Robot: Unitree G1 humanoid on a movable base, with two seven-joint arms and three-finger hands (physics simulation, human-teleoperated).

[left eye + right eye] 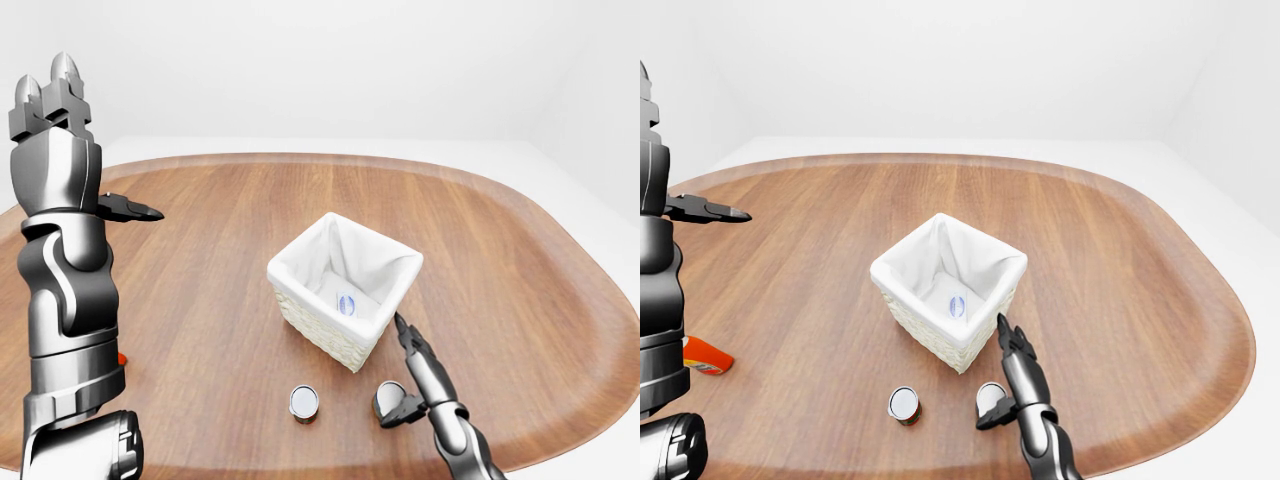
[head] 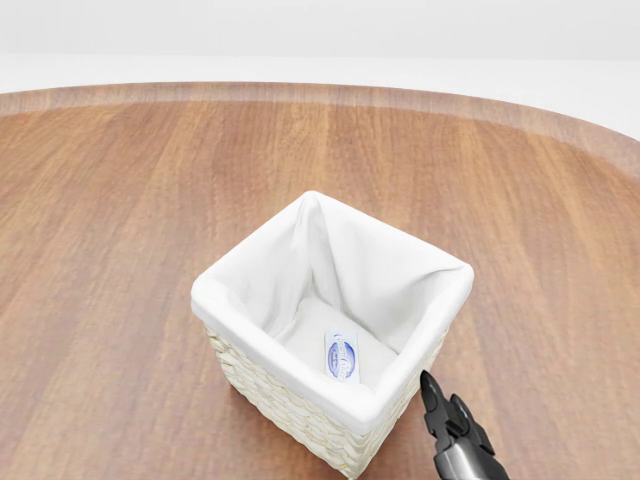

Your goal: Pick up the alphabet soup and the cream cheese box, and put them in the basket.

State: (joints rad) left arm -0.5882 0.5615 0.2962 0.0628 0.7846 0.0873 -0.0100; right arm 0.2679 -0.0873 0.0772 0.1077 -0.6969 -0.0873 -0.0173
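**Desk:** What's nearest to you?

**Operator:** Along the bottom of the eye views I have two upright cans on the wooden table [image 1: 1120, 250]. The left can [image 1: 904, 405] stands alone. The right can [image 1: 990, 398] sits right against my right hand [image 1: 1012, 385]. I can't read either label, so I can't say which is the alphabet soup.

**Desk:** Is that hand gripping it?

**Operator:** No. The fingers [image 1: 1008, 338] are stretched out straight, pointing up toward the basket, and the thumb juts out beside the can. The hand is spread and holds nothing; whether the thumb touches the can, I can't tell.

**Desk:** And the left?

**Operator:** My left hand [image 1: 55, 95] is raised high at the left edge, well above the table, fingers up, one black finger [image 1: 130, 210] sticking out sideways. It's spread too, and nothing is in it. Below that arm, an orange-and-white item [image 1: 706, 356] lies on the table, mostly hidden.

**Desk:** Farther out?

**Operator:** The basket [image 2: 300, 400], woven with a white liner, sits mid-table just past my right fingertips. The cream cheese box [image 2: 342, 357] lies on its floor, blue oval label up.
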